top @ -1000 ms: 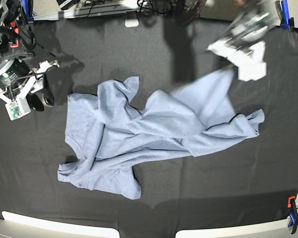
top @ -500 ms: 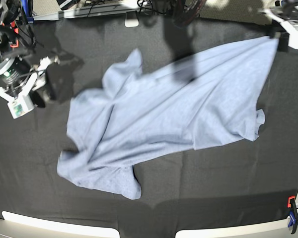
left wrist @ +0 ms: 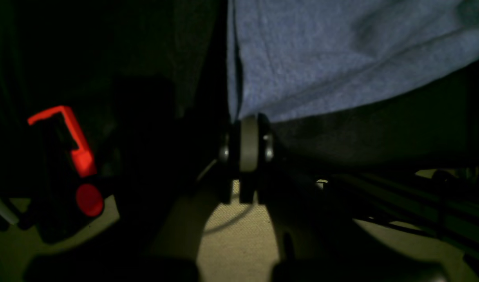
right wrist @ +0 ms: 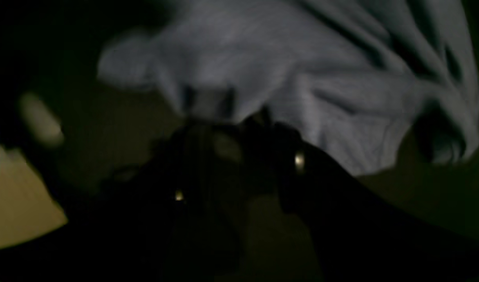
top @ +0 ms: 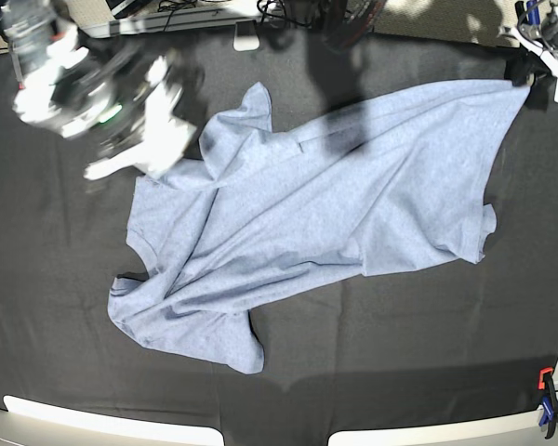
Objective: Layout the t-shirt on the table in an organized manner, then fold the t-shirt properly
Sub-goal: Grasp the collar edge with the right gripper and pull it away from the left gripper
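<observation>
Left gripper: seen closed in the left wrist view, jaws pressed together on a corner of the t-shirt; the cloth is drawn taut from the pinch, and in the base view that corner is held out at the far edge of the table, beside a red clamp. The hold is judged to serve the laying-out step, the hem being pulled straight so the body spreads

Right gripper: blurred in the base view, placed at the shirt's upper corner near a raised peak of cloth. In the right wrist view the fingers are a dark, smeared mass just below a fold; whether they are parted or have hold of fabric cannot be told. Judged to be reaching for a second corner, so the garment can be tensioned between two points

T-shirt: spread diagonally across the black table, one end stretched toward the held corner, the other bunched in creases with a sleeve folded under at the near side. Layout judged partly done; folding not begun

Obscured: lettering and tag not visible; left arm mostly cut off by the frame edge; both wrist views dim
</observation>
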Motion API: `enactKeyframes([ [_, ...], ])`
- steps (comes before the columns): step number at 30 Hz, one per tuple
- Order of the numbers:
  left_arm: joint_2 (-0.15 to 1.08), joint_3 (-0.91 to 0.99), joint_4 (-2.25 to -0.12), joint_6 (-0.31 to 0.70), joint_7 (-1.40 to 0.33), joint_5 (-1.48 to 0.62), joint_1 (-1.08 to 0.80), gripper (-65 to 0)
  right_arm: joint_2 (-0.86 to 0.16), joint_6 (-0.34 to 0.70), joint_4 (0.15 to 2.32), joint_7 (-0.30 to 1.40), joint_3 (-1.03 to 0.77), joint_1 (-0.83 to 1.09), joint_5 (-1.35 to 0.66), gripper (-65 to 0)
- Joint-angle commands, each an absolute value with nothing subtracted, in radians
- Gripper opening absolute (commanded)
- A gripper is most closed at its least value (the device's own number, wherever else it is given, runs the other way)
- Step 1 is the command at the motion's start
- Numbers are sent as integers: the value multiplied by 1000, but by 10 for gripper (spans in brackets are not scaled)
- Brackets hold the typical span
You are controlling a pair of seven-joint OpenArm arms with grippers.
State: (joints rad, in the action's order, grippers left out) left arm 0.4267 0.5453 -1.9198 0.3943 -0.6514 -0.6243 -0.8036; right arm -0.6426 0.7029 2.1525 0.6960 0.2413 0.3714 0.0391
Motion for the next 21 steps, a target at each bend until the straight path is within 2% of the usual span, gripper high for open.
enactKeyframes([
  [1, 438, 556, -1936, 397, -627, -630, -809, -650, -664, 663, 2166, 667, 270, 359, 72, -398],
  [3, 438, 556, -1936, 397, -627, -630, -809, -650, -671, 597, 2165, 666, 327, 337, 102, -398],
  [12, 430, 556, -1936, 397, -617, -630, -809, -650, -670, 577, 2085, 666, 499, 218, 107, -402],
  [16, 427, 556, -1936, 397, -616, -630, -809, -650, -670, 489, 1995, 666, 537, 164, 158, -402],
  [18, 427, 556, -1936, 397, -614, -630, -809, -650, -670, 486, 1983, 666, 553, 145, 157, -411],
  [19, 427, 556, -1936, 397, -613, -630, -809, -650, -670, 486, 1983, 666, 560, 141, 158, -445],
  [21, 427, 556, -1936, 397, -612, -630, -809, -650, -665, 487, 1983, 670, 565, 141, 157, -562],
])
